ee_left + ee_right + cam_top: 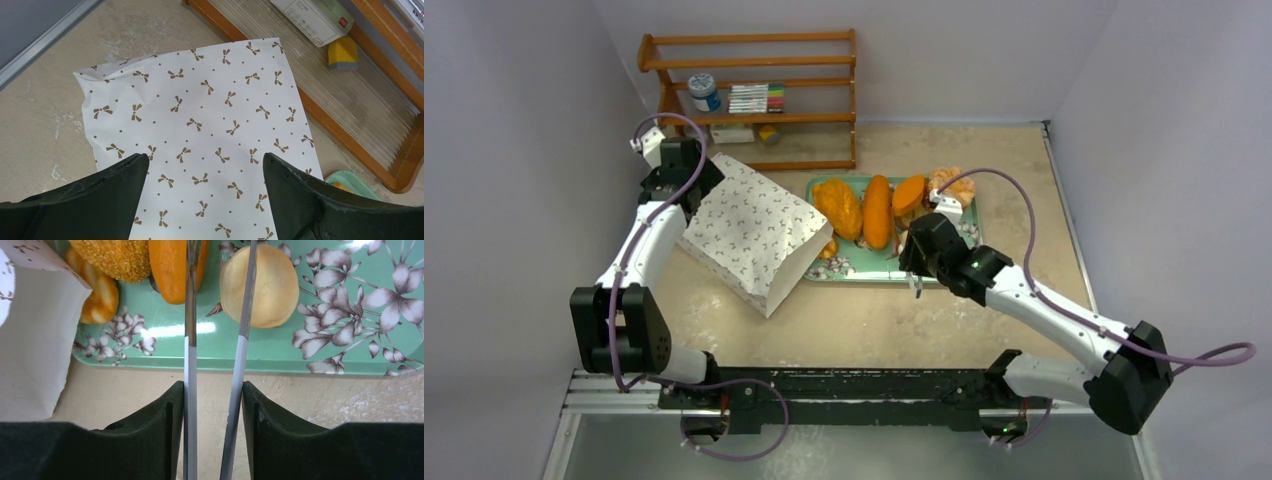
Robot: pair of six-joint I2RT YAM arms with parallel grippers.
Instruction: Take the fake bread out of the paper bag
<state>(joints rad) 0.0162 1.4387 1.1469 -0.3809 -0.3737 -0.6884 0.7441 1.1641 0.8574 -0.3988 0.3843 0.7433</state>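
left gripper (205, 165): wide open over paper bag (749, 235), near left edge | right gripper (212, 390): pinching metal tongs (190, 340) | fake bread (877, 210): on green tray (240, 352), crusty loaf (100, 290) at bag mouth | tip: press bag flat, pull slowly

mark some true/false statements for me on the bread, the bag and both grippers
1. The left gripper is open over the paper bag. True.
2. The right gripper holds nothing. False: its fingers clamp metal tongs.
3. Several pieces of fake bread lie on the green floral tray. True.
4. The wooden rack is bare. False: it carries a jar and markers.
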